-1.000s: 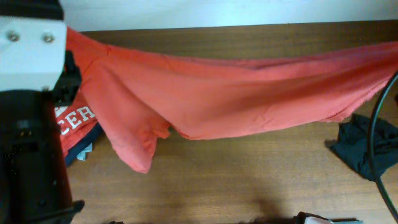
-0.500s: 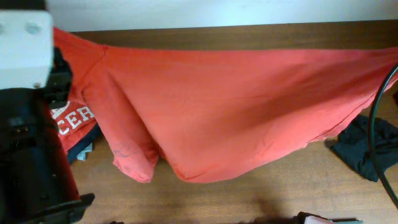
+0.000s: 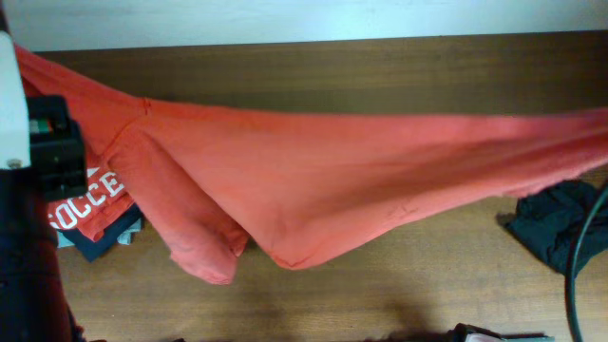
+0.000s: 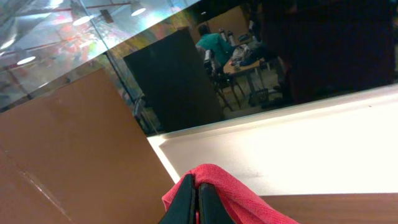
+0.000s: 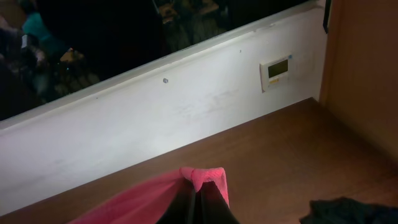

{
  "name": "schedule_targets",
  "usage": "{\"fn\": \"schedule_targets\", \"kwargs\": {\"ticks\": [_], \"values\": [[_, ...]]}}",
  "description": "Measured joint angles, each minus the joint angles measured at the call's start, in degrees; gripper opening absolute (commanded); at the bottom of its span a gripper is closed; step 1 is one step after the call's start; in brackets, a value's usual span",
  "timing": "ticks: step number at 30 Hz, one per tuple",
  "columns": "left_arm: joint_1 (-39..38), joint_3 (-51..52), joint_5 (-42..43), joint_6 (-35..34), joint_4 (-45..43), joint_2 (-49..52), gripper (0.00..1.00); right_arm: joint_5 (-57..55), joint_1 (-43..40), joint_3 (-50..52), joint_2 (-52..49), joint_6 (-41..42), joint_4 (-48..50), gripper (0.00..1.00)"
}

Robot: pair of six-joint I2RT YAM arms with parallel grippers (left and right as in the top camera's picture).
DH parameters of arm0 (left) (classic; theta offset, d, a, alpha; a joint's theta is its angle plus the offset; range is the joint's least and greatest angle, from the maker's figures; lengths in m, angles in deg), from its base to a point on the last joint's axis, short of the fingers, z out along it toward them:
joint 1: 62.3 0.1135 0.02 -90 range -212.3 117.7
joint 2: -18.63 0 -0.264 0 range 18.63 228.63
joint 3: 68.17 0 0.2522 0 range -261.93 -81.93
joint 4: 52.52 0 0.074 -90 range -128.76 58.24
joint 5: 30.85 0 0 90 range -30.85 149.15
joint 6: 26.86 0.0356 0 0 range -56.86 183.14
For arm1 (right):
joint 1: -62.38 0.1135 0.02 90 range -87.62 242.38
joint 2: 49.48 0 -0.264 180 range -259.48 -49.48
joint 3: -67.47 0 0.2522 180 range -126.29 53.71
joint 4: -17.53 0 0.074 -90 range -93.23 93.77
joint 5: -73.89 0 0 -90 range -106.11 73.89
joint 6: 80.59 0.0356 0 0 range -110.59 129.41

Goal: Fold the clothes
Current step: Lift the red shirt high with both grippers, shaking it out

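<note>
Wooden table (image 3: 399, 294) | left end effector (image 4: 198, 190) clamped on orange-red shirt (image 3: 332, 180) | right end effector (image 5: 198, 198) clamped on same shirt

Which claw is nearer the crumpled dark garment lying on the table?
Right. The right claw grips the orange-red shirt beside the dark garment; the left claw pinches the shirt's far end, across the table.
</note>
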Motion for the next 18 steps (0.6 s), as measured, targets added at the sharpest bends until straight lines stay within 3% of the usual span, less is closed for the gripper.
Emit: {"fn": "schedule_targets", "kwargs": {"ticks": [6,14,18], "values": [[-0.7,0.0,-0.57,0.15,0.24,-0.37,0.0,-0.2,0.0,-0.35,-1.92,0.02,-4.04,0.04],[-0.28,0.02,-0.57,1.22,-0.09,-0.35,0.0,1.05,0.0,0.24,-12.15,0.02,-5.22,0.04],[0.26,0.22,-0.59,4.96,-6.32,0.39,0.0,2.1,0.0,0.59,-13.49,0.0,-5.03,0.04]]}}
